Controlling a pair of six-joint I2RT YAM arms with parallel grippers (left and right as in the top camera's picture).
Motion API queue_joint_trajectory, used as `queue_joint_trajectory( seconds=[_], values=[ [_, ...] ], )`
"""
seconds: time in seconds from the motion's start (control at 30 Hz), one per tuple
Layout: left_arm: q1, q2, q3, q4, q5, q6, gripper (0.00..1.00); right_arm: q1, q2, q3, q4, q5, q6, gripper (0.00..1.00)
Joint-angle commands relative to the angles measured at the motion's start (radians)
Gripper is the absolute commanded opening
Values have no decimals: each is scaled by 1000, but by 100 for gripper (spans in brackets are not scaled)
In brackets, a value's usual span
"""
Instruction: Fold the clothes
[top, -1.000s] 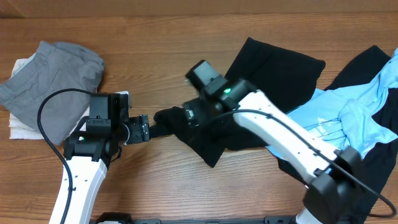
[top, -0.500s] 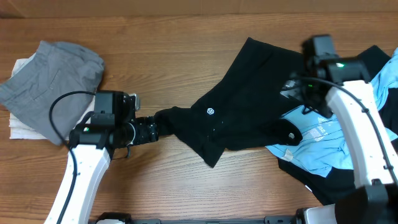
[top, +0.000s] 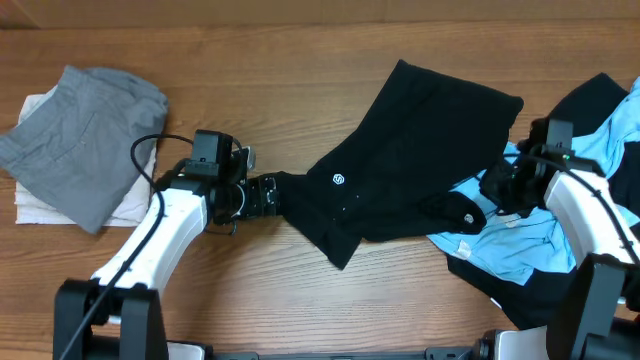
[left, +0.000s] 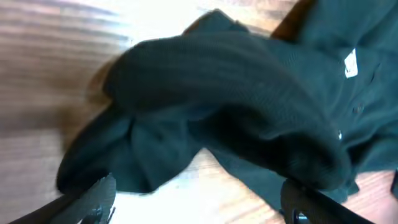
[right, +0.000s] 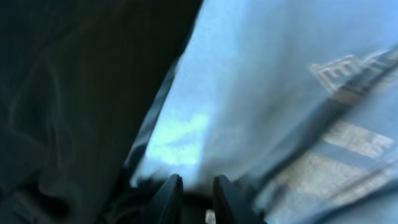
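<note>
The black shirt (top: 420, 150) lies spread across the middle of the table, its small white logo (top: 338, 180) facing up. My left gripper (top: 268, 195) is at the bunched left sleeve (left: 205, 87). It stands open (left: 199, 208), with the fabric just ahead of its wide-apart fingers (left: 93, 199). My right gripper (top: 497, 190) is at the shirt's right edge, where it meets a light blue garment (top: 560, 180). In the right wrist view the gripper (right: 194, 194) has its fingers (right: 169, 196) nearly together, with dark fabric in the narrow gap and blue cloth (right: 267, 81) beyond.
A grey garment (top: 90, 125) lies folded at the left on a white one (top: 30, 205). Another black garment (top: 600, 280) lies under the blue one at the right edge. Bare wooden tabletop (top: 250, 60) shows along the back and the front.
My right arm swung from the shirt's middle to its right edge and its jaws closed there. My left arm slid right toward the sleeve and stayed open.
</note>
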Motion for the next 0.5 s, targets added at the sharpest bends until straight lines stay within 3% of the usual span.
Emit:
queue_joint_trajectory(
  seconds=[0.0, 0.27, 0.47],
  values=[
    [-8, 42, 16, 35, 15, -13, 88, -2, 24, -72, 69, -27, -34, 21],
    [-8, 67, 16, 51, 16, -13, 88, -7, 117, -124, 104, 129, -10, 21],
    [-8, 67, 16, 51, 16, -13, 86, -149, 127, -124, -37, 448, 290, 27]
  ],
)
